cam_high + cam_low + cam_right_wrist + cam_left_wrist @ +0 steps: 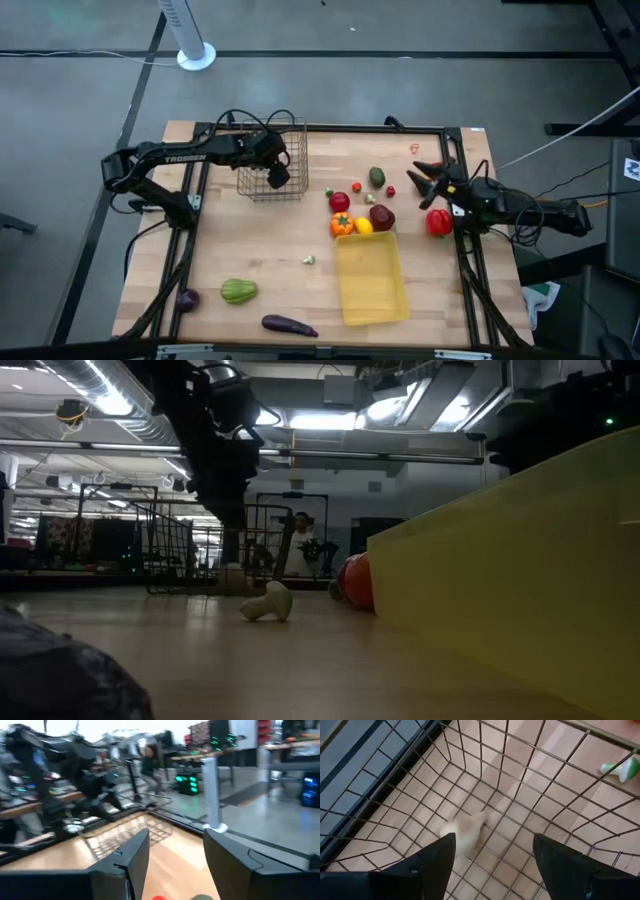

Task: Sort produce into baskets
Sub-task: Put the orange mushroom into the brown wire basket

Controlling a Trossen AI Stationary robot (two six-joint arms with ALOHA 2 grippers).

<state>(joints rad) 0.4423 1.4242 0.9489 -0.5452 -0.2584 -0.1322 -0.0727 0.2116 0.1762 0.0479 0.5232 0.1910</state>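
Observation:
My left gripper (278, 176) hangs open over the inside of the dark wire-mesh basket (272, 158) at the table's far left. In the left wrist view (492, 842) a blurred whitish piece (465, 831) shows below the fingers on or just above the basket's floor. My right gripper (428, 182) is open and empty at the far right, and its wrist view (175, 837) is blurred. It is a little to the right of a cluster of produce: a red tomato (340, 202), an orange pepper (342, 224), a yellow piece (363, 226), a dark red piece (381, 216) and a green avocado (376, 177). The yellow tray (372, 285) lies near of the cluster.
A red pepper (438, 222) lies beside the right arm. A whitish mushroom (309, 260) lies left of the tray and also shows in the low view (266, 602). A green squash (238, 291), a purple eggplant (288, 325) and a dark purple piece (187, 298) lie near the front left.

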